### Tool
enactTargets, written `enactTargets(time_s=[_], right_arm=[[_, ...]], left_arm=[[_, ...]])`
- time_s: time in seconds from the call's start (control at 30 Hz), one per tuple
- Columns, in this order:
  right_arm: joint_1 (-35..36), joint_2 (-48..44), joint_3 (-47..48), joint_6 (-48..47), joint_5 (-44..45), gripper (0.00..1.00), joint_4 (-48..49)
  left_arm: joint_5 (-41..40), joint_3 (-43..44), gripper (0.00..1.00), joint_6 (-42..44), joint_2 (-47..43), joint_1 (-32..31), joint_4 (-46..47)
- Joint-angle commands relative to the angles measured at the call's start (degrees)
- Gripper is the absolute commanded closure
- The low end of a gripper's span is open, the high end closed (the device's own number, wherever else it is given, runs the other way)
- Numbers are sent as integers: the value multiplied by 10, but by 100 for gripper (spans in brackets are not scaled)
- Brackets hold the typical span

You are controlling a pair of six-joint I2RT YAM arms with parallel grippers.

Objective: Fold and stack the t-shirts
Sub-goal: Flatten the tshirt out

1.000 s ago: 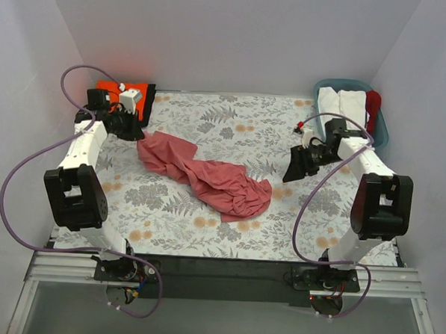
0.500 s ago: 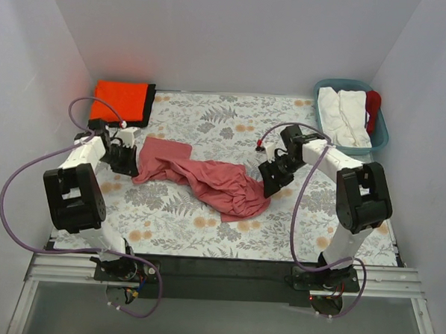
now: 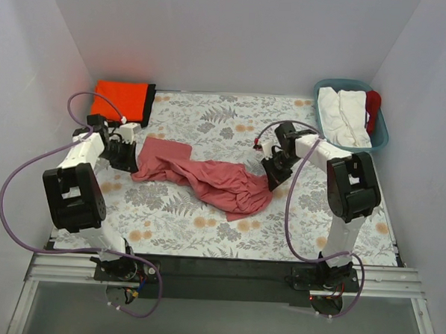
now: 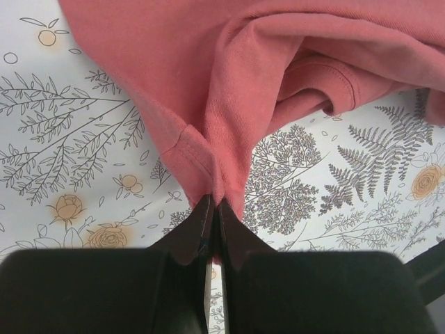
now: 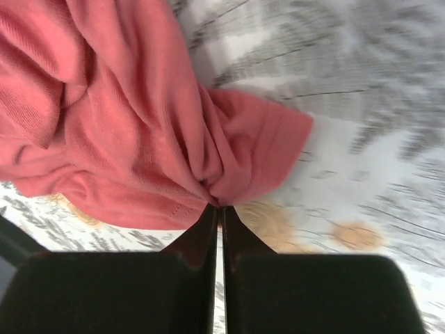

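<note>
Both arms (image 3: pixel 81 152) (image 3: pixel 317 149) bent low | left gripper (image 4: pixel 211 203) pinches rose-red t-shirt (image 3: pixel 215 180) hem | right gripper (image 5: pixel 217 207) pinches its opposite end

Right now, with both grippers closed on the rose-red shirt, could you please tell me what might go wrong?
1. The left gripper pinches only the tip of a hem corner of the rose-red shirt; it may slip out under a pull.
2. The right gripper clamps a bunched fold, likely several layers, so spreading could drag the cloth into a lump.
3. The shirt lies twisted between them; pulling apart might tighten the twist.
</note>
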Motion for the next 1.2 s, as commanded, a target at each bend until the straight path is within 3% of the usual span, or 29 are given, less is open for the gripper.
enactTargets(time_s=[0.0,0.23,0.4,0.57,0.77,0.83,0.87,0.97,1.1,1.17], right_arm=[[-47,-41,61,-28,41,99,0],[-86,-110,152,-88,30,99,-47],[-87,-162,106,-150,62,99,-76],[-86,-141,59,-188,63,99,-112],[-87,-34,144,-145,60,99,-115],[-87,0,200,-119,62,86,-113],[-87,26,216,-112,65,75,-109],[-98,48,278,-79,60,66,-104],[-116,3,263,-89,46,60,-104],[-114,-53,198,-119,11,67,-104]], left_arm=[[3,21,100,21,-4,12,-19],[27,34,100,52,-46,30,-32],[28,9,100,107,-77,44,-54],[-21,-52,100,170,-84,44,-54],[-38,-50,100,160,-48,49,-34],[-35,-32,100,138,-35,48,-27],[-31,-23,100,126,-22,49,-24],[-24,10,100,70,6,49,-16],[3,34,100,33,30,49,-39],[20,33,100,22,35,49,-44]])
